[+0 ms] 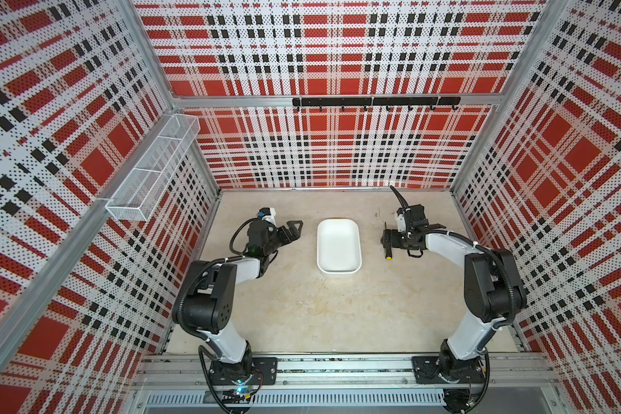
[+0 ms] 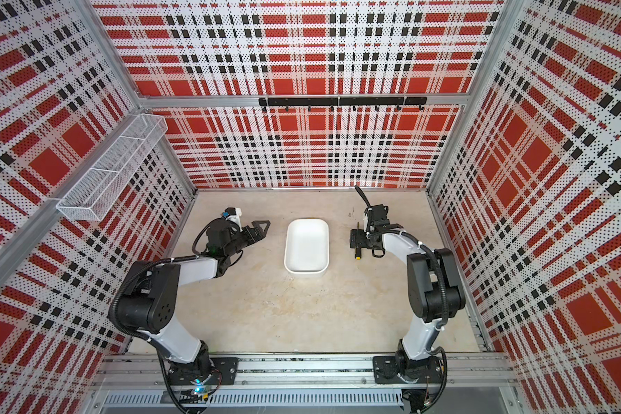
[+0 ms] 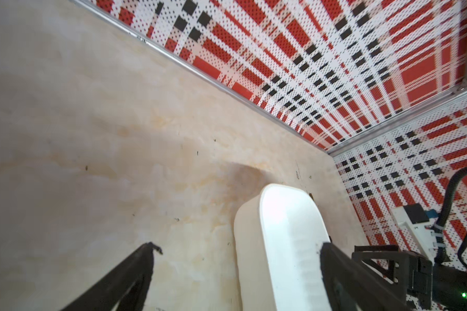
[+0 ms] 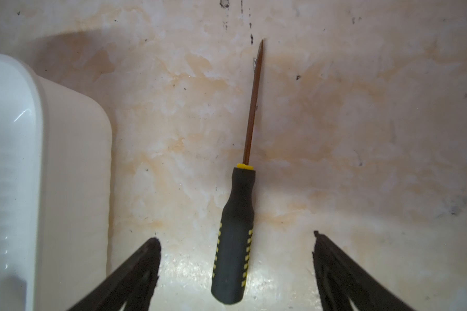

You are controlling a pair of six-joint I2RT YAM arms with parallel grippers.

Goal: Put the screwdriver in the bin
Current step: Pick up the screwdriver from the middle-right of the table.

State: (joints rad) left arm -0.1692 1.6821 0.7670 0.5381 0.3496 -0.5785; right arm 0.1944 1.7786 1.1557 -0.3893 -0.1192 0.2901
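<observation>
In a top view, an empty white bin (image 1: 338, 247) sits in the middle of the table (image 1: 302, 304). The screwdriver (image 4: 239, 194) lies flat at the bin's 3 o'clock, apart from it, tip toward 12, butt toward 6. The right claw (image 4: 235, 237) hangs over the handle, jaws apart, one on each side, not touching it. The left claw (image 3: 237, 245), also apart and empty, sits at the bin's 9 o'clock. Best to drop straight down, pinch the thick black grip squarely, lift level, then carry toward 9 o'clock

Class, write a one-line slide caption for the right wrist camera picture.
Right gripper, jaws open, poised either side of the screwdriver lying flat on the table, white bin beside it.
</observation>
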